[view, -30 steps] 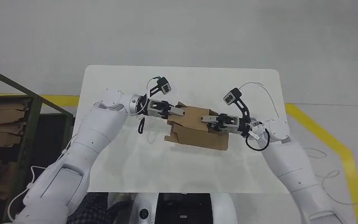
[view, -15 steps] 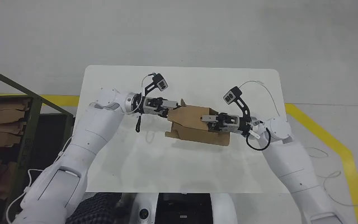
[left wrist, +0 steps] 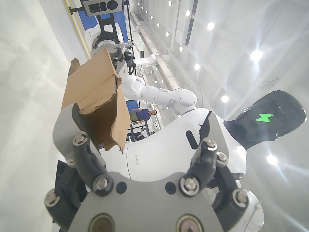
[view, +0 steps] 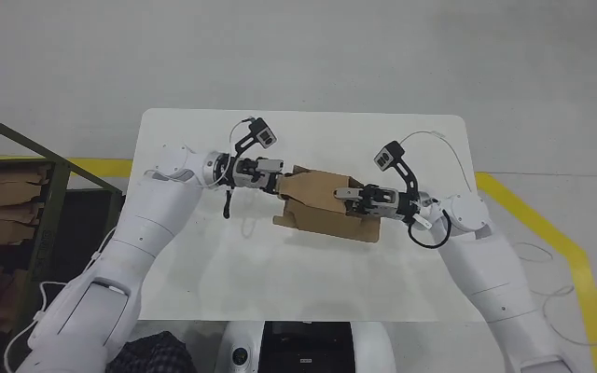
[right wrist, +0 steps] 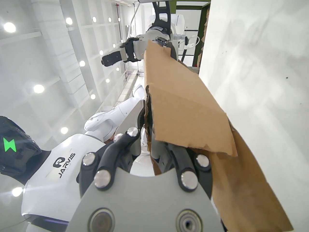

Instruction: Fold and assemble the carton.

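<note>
Carton (view: 322, 200) at desk (view: 187, 270) centre, part-formed, not yet square. Right claw (view: 347, 195) clamped on a top panel. Left claw (view: 280, 184) spread apart, one finger against end flap. Recomm.: hold right grip firm, press flap along crease, squarely, w/o crushing.

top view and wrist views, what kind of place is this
Probably a factory hall or robot test floor: a high ceiling with rows of round lights, a yellow floor line past the white table, and a metal rack of flat cardboard beside it.
</note>
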`<state>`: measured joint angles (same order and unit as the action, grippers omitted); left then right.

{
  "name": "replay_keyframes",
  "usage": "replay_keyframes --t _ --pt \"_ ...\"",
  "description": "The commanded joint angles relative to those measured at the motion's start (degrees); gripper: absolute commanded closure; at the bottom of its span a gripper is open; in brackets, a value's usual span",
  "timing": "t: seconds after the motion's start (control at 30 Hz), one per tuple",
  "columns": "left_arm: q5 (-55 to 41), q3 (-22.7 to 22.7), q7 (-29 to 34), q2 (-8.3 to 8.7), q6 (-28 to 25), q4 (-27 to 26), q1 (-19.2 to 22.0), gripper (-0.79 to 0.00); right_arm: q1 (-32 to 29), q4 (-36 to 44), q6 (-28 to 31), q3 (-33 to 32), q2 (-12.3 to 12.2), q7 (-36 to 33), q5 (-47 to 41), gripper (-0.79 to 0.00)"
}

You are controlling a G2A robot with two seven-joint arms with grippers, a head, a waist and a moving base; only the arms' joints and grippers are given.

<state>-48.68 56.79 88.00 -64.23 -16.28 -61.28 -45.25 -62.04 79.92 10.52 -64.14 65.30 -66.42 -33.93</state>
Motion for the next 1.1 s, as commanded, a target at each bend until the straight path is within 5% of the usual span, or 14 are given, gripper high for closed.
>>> replay_keyframes --t 0.0,0.3,1.07 --pt "0.06 -0.26 0.00 0.25 0.00 0.81 0.08 -0.785 -0.11 -0.50 0.22 0.25 0.06 0.59 0.37 0.000" --pt "-0.92 -0.87 0.00 1.15 0.00 3.26 -0.92 -0.785 0.27 -3.26 1.52 1.52 0.39 1.96 2.13 0.000" --pt "-3.30 -0.89 0.00 2.68 0.01 -1.33 -1.92 -0.785 0.44 -4.35 1.87 3.62 0.91 6.45 6.98 0.000"
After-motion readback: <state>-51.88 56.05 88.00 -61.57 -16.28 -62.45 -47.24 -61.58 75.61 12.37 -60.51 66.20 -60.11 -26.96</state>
